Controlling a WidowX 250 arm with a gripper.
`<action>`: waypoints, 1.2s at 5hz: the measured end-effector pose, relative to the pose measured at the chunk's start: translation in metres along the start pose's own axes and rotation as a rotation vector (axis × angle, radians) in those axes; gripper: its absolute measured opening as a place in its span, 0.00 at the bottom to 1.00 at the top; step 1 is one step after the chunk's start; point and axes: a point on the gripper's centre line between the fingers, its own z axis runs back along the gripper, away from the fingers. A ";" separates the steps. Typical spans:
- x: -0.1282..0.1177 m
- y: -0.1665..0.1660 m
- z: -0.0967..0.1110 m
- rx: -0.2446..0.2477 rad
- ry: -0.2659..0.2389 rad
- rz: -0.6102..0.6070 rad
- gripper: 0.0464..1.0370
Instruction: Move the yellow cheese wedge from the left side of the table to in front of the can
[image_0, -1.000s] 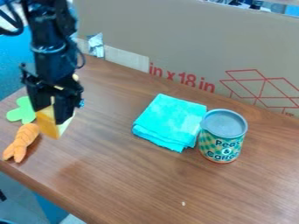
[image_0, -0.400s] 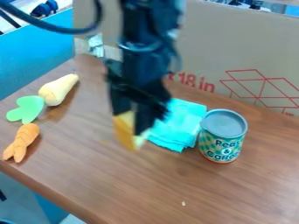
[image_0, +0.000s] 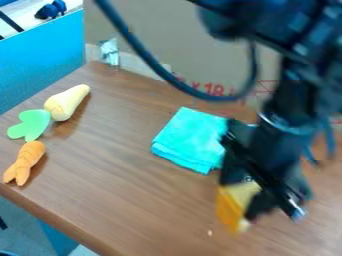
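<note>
While arm (image_0: 284, 95) leans over tabletop (image_0: 133, 185) — claw (image_0: 243, 198) points down, gripping yellow block (image_0: 231, 210).

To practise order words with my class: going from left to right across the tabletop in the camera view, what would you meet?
Orange toy → cream root of the green-leaved toy vegetable → folded turquoise cloth → yellow block held in the gripper.
</note>
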 end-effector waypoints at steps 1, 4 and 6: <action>0.018 -0.037 -0.013 0.012 0.052 -0.048 0.59; 0.022 -0.019 -0.047 -0.003 0.111 0.001 0.59; 0.025 -0.005 -0.050 -0.027 0.104 0.010 0.80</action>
